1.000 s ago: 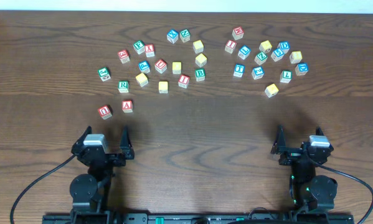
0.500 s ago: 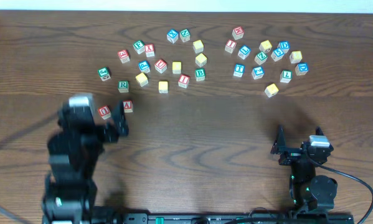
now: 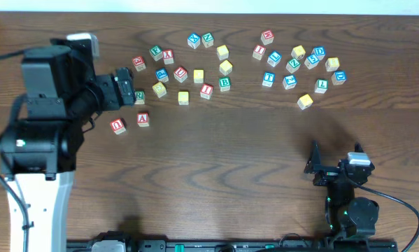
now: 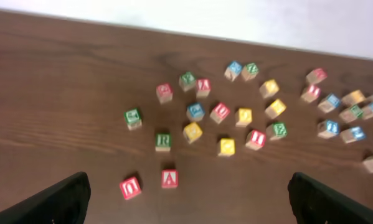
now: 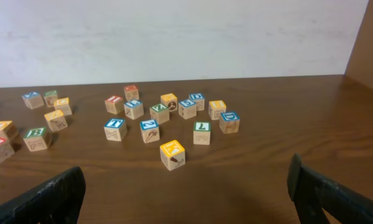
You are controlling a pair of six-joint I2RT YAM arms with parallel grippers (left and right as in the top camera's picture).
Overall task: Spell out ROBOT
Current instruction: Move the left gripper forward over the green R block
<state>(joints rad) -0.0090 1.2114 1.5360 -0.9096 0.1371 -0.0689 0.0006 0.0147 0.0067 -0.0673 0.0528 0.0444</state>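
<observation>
Letter cubes lie scattered across the far half of the table. The green R cube (image 3: 138,96) (image 4: 162,141) is at the left of the cluster. The green B cube (image 3: 224,84) (image 4: 276,130) (image 5: 35,138) is near the middle. The blue T cube (image 3: 268,78) (image 4: 328,127) (image 5: 114,129) is right of it. Yellow lettered cubes (image 3: 183,97) (image 4: 226,147) lie among them. My left gripper (image 3: 127,87) (image 4: 189,211) hangs open and empty high above the left cubes, beside the R. My right gripper (image 3: 335,155) (image 5: 186,202) rests open at the near right, holding nothing.
Red A (image 3: 143,119) (image 4: 169,178) and red U (image 3: 117,125) (image 4: 130,187) sit nearest the front left. A lone yellow cube (image 3: 305,101) (image 5: 172,154) lies ahead of the right gripper. Several more cubes cluster at the far right. A white wall borders the far edge.
The left arm has risen from its rest at the near edge and swung forward and left over the left cubes. The right arm has not moved, and no cube has shifted.
</observation>
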